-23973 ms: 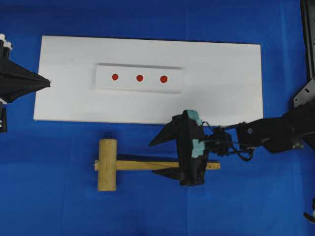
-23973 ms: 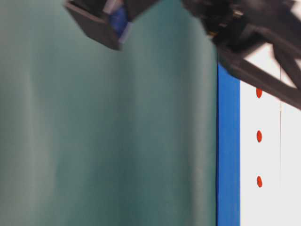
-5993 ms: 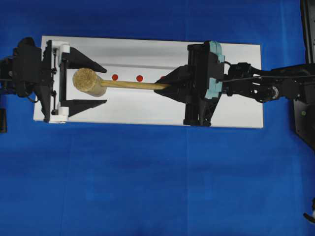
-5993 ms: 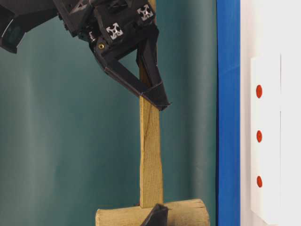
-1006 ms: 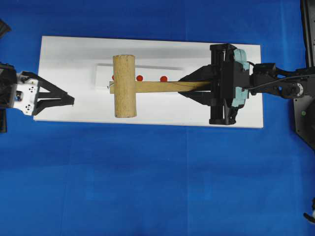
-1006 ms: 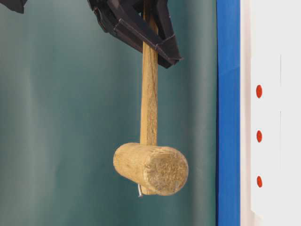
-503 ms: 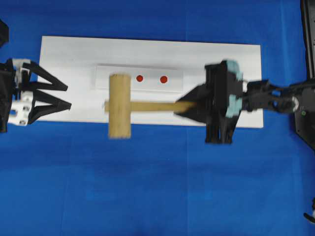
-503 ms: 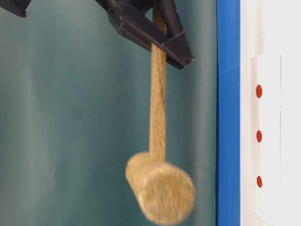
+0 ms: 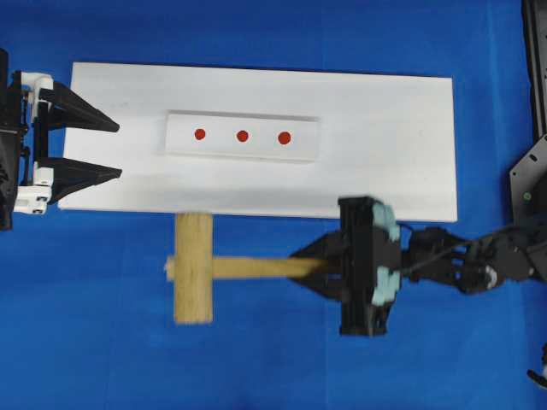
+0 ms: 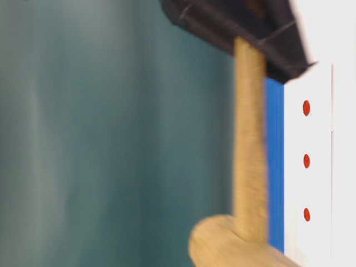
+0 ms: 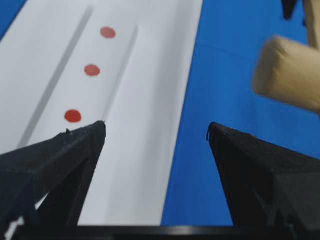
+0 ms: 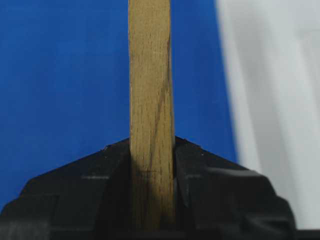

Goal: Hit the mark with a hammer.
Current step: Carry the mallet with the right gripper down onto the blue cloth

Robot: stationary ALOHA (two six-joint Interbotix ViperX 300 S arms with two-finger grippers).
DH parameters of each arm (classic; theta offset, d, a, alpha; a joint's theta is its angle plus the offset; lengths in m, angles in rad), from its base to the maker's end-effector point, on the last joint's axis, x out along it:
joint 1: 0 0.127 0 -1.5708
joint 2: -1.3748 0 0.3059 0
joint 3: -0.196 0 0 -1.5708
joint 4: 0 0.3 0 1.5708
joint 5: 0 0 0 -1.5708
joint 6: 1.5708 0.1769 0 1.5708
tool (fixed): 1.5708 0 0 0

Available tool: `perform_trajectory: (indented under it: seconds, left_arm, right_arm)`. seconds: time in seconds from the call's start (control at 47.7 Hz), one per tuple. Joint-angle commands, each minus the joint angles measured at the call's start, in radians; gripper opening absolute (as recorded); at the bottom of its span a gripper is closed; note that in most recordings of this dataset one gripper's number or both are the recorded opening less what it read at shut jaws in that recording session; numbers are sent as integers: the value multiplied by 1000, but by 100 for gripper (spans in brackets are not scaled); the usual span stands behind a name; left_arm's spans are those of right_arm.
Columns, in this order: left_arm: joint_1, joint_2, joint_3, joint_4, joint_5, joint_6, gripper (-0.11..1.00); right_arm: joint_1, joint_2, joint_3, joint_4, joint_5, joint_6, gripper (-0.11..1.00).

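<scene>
And there's the hammer [image 9: 239,268], a light-wood mallet, stretched level across the blue worktop [image 9: 256,359], well clear of the white board [image 9: 385,128] and just below its near edge. Its thick cylindrical head [image 9: 193,267] sits at the left end, crosswise to the long, slim, squared handle [image 9: 261,267], and looks blurred. The far end of that handle is clamped between the closed jaws of the right pincer [image 9: 314,266]. The three red marks [image 9: 242,135] lie in a row on the raised white strip [image 9: 303,137], uncovered, apart from the head.
</scene>
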State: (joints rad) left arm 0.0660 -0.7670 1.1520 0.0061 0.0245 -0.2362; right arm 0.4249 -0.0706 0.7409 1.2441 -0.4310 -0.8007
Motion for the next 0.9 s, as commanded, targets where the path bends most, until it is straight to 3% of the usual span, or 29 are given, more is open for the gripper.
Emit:
perform_trajectory:
  seconds: [0.0, 0.293, 0.566, 0.88]
  left_arm:
    - [6, -6, -8, -2, -12, 6, 79]
    - [5, -35, 2, -6, -12, 6, 79]
    - [11, -41, 5, -6, -12, 6, 79]
    - [37, -41, 11, -6, -12, 11, 79]
  right_arm:
    - [12, 8, -48, 8, -20, 2, 8]
    - [15, 78, -67, 9, -26, 5, 8]
    - [14, 233, -132, 20, -20, 6, 8]
    - [14, 342, -172, 69, -15, 6, 8]
